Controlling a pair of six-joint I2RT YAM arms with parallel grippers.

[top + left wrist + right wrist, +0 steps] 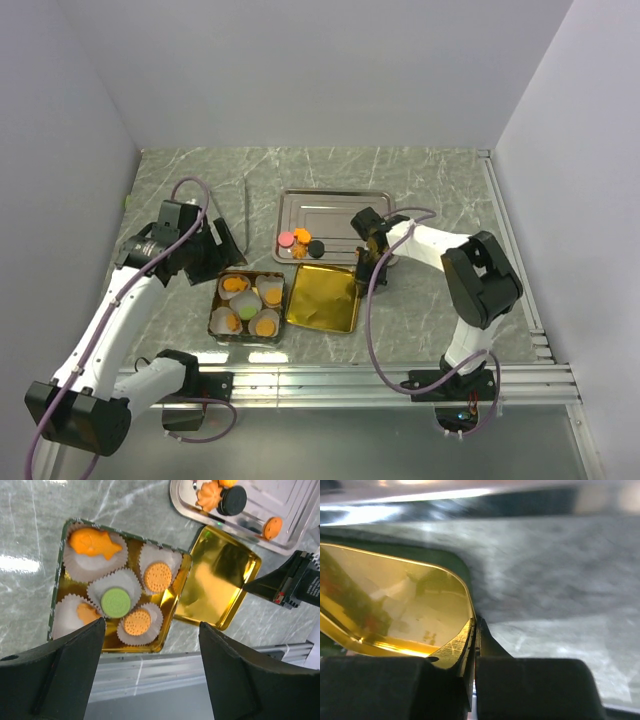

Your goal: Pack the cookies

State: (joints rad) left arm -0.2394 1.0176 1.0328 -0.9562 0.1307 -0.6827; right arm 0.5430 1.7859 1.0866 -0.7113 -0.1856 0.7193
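A square tin (216,322) holds white paper cups with several cookies: an orange fish (95,544), orange discs (157,576) and a green one (116,602). More cookies lie on the silver tray (345,205): pink (286,239), orange (301,236), black (316,248). The tin's gold lid (322,298) lies upside down right of the tin. My right gripper (362,268) is shut on the lid's right rim (468,630). My left gripper (222,243) hangs open and empty above the tin's far left, jaws wide apart (151,626).
The tray also shows in the left wrist view (295,510) with a black cookie (232,500) and an orange flower cookie (209,495). A metal rail (350,380) runs along the table's near edge. White walls enclose the marbled table.
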